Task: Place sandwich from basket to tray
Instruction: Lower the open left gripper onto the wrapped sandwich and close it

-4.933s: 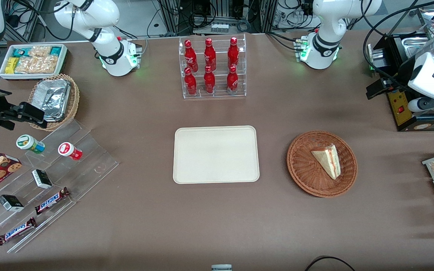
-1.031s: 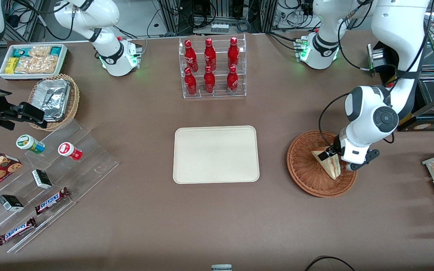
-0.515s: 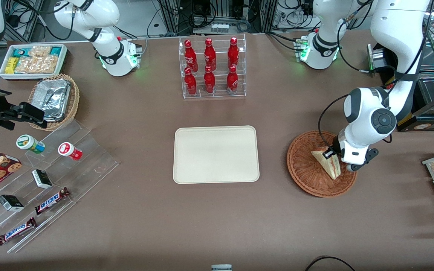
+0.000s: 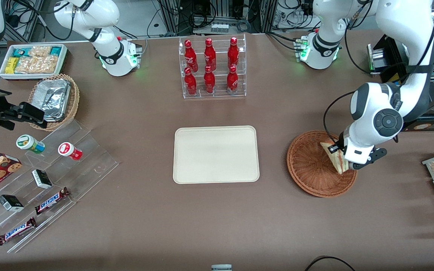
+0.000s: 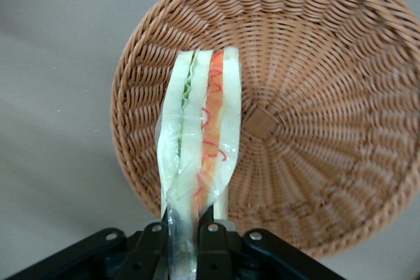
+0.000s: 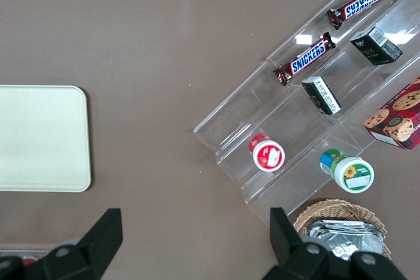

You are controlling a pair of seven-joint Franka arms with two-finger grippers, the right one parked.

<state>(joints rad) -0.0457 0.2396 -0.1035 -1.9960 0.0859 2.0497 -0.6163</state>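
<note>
The pincer (image 5: 195, 240) is clamped on the sandwich (image 5: 197, 139), its two black fingers (image 5: 213, 244) pressed against the bread faces at the wedge's narrow end. The sandwich stands on edge, its cut face showing green and red filling layers under clear wrap, and it is raised above the basket (image 5: 302, 70), over the rim part nearest the working arm. In the front view the pincer (image 4: 336, 149) and sandwich (image 4: 337, 158) sit over the basket (image 4: 309, 165). The tray (image 4: 216, 154) lies bare on the bench (image 4: 217, 222), well apart from the basket, toward the parked arm's end.
</note>
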